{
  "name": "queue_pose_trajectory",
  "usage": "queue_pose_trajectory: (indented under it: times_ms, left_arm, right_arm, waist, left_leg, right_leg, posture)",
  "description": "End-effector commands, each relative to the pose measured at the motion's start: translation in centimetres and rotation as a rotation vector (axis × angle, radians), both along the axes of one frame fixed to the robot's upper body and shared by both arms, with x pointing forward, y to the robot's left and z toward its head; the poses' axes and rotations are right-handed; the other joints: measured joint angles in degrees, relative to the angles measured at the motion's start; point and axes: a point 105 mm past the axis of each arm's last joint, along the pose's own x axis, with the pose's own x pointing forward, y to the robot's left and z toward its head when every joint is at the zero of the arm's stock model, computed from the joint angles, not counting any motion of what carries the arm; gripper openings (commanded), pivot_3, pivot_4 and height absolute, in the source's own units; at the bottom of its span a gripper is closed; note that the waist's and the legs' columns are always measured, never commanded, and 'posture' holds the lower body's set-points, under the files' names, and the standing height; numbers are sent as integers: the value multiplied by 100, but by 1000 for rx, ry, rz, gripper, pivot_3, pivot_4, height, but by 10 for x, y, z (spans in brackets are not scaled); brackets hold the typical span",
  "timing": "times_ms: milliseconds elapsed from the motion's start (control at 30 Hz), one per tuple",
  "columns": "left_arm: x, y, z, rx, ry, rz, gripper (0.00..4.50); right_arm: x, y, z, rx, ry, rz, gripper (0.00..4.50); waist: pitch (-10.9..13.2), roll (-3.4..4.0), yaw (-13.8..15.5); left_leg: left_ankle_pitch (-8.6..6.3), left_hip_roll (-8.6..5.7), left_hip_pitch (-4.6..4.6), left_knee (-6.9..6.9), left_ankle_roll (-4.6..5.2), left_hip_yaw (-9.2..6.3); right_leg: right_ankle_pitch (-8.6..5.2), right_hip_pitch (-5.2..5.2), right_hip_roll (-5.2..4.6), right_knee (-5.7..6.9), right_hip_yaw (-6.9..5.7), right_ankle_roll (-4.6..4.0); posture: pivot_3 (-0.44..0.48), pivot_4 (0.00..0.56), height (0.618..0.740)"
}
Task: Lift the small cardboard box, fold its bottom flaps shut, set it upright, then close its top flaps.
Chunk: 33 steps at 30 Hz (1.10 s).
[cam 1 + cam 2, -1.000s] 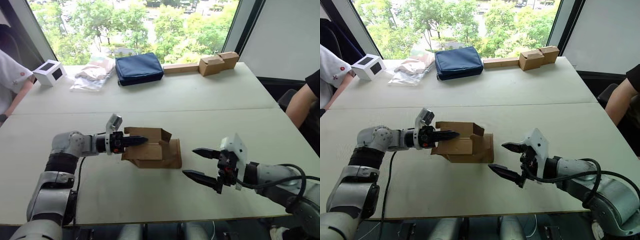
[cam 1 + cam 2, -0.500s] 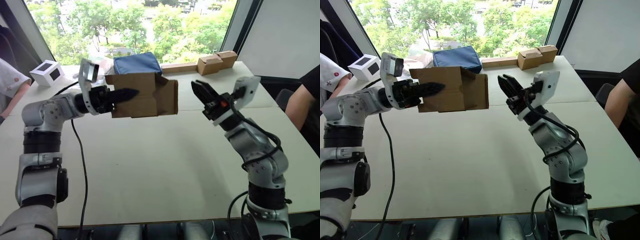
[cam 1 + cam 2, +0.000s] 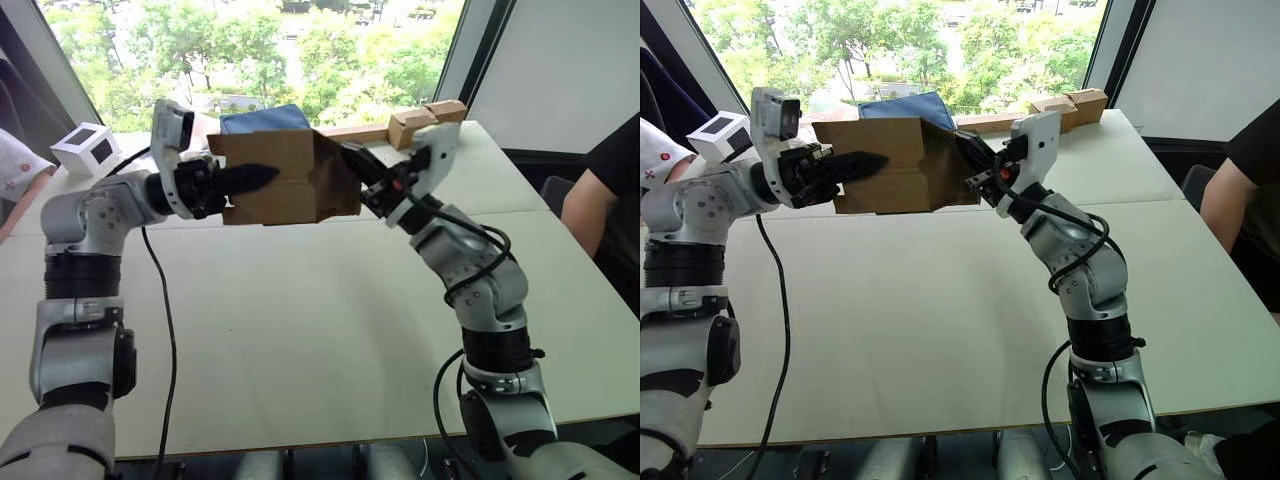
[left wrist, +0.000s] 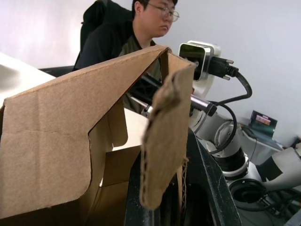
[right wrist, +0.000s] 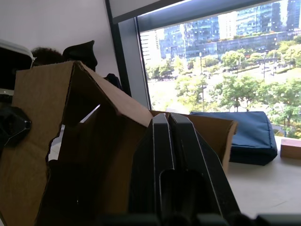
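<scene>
Table (image 3: 300, 330) beneath raised small cardboard box (image 3: 275, 180) seemingly unobstructed.

Plain brown small cardboard box (image 3: 285, 180) (unprinted), navy blue pouch (image 5: 244, 136), white box (image 3: 88, 148) with dark window.

A white box with a dark window (image 3: 88, 147), a blue pouch (image 5: 254, 136) and joined tan cardboard blocks (image 3: 425, 119) rest on the table (image 3: 330, 330).

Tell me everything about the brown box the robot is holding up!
The small cardboard box is plain brown corrugated card with no print. It hangs in the air above the table, lying sideways. The left tool is shut on one wall, a black finger across the front. The right tool, fingers pressed together, pushes against the flaps at its open end.
</scene>
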Motion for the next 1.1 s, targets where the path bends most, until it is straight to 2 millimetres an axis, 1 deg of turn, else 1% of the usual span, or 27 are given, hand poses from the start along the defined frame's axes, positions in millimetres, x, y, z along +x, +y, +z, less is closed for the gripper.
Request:
queue_pose_trajectory:
  times_ms: [33, 333, 567, 833, 867, 933, 1000, 1033, 1100]
  left_arm:
    - [-6, 2, 11, -21, -45, -10, 0]
    - [-7, 1, 9, -27, -38, -17, 0]
    - [-7, -1, 7, -20, -33, -24, 0]
    - [-8, -6, 7, -11, -48, -33, 0]
    - [-8, -6, 7, -15, -48, -30, 0]
    - [-7, -5, 7, -18, -49, -20, 0]
    - [-7, -4, 7, -19, -49, -16, 0]
    - [-7, -3, 7, -20, -49, -15, 0]
    - [-7, -3, 7, -22, -47, -12, 0]
  right_arm:
    - [-12, 12, 17, 7, -75, 59, 20]
    - [-27, 27, 16, -6, -75, 166, 20]
    - [-28, 32, 17, -13, -81, 178, 20]
    - [-30, 33, 16, -13, -81, 187, 20]
    - [-30, 32, 16, -18, -81, 186, 20]
    - [-31, 22, 13, -35, -73, 165, 20]
    - [-35, 5, 11, -45, -66, 146, 20]
    - [-37, -1, 11, -47, -65, 145, 20]
    - [-52, -15, 18, -8, -69, 184, 20]
  waist:
    - [0, 0, 0]
    - [0, 0, 2]
    - [0, 0, -1]
    - [0, 0, -2]
    - [0, 0, -2]
    - [0, 0, 4]
    - [0, 0, 26]
    - [0, 0, 32]
    - [0, 0, 36]
  left_leg:
    - [0, 0, 0, 0, 0, 0]
    - [0, 0, 0, 0, 0, 0]
    - [0, 0, 0, 0, 0, 0]
    - [0, 0, 0, 0, 0, 0]
    - [0, 0, 0, 0, 0, 0]
    - [0, 0, 0, 0, 0, 0]
    - [0, 0, 0, 0, 0, -1]
    - [0, -2, -1, 0, 0, -1]
    - [-1, -3, -1, 2, 2, -1]
  right_leg:
    - [0, 0, 0, 0, 0, 0]
    - [0, -1, 0, 0, 0, 0]
    - [0, -1, 0, 0, 0, 0]
    - [0, -1, 0, 0, 0, 0]
    - [0, -1, 0, 0, 0, 0]
    - [0, -1, 0, 1, 0, 0]
    - [0, 0, -1, 0, 0, 0]
    - [0, 0, -2, 0, 0, 0]
    - [0, 2, -5, -1, 0, 0]
  posture:
    - [0, 150, 737]
    - [0, 150, 737]
    - [0, 150, 737]
    - [0, 150, 737]
    - [0, 150, 737]
    - [0, 150, 737]
    - [0, 150, 737]
    - [0, 150, 737]
    - [0, 150, 737]
